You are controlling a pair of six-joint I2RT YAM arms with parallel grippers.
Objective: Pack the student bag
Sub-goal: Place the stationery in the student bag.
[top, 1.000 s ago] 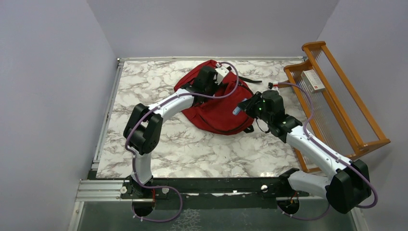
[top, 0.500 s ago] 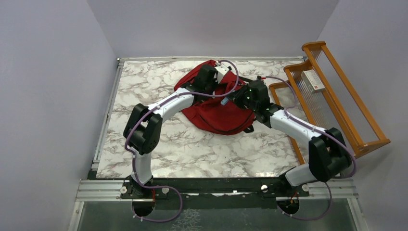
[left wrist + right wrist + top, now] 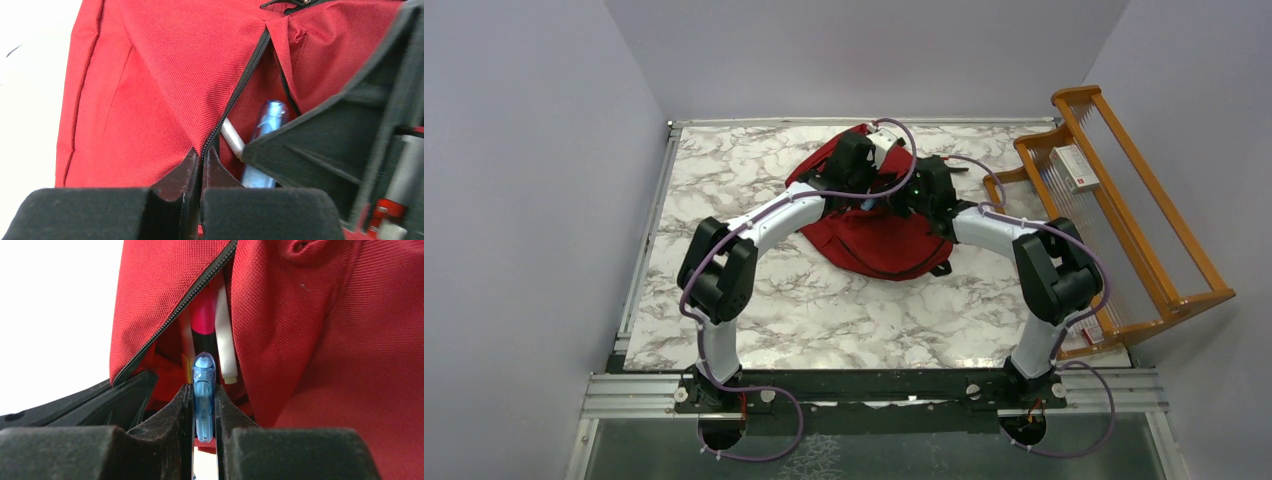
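Pale violet walls close round the marble desk [image 3: 724, 190], and on it I count one student bag [image 3: 874, 240], red, lying toward the far middle. Two arms reach it. My left arm [image 3: 774, 215] comes in from the left and my right arm [image 3: 994, 225] from the right, and both sets of jaws meet over the bag's far half, close together. My left jaws are pressed tight together, their tips right on the one black zipper [image 3: 240, 90] that edges the pocket mouth, pinching that lip of red cloth so the opening gapes just to their right. My right jaws are narrow, clamped on a single blue pen [image 3: 203, 395] that stands upright between the pads, its rounded end pointing into the gap. The bag's cloth lies ahead of both jaws, the flap to the left of the pen and the pocket wall to its right. Inside the mouth I see several things: one pink marker [image 3: 202, 315] and, just beside it to the right, one white stick [image 3: 223, 335], with another pale stick and a bit of yellow-orange to the marker's left. Off the desk's right edge sits one orange wooden rack [image 3: 1079, 96] holding one small white box [image 3: 1075, 167], well apart from the bag.
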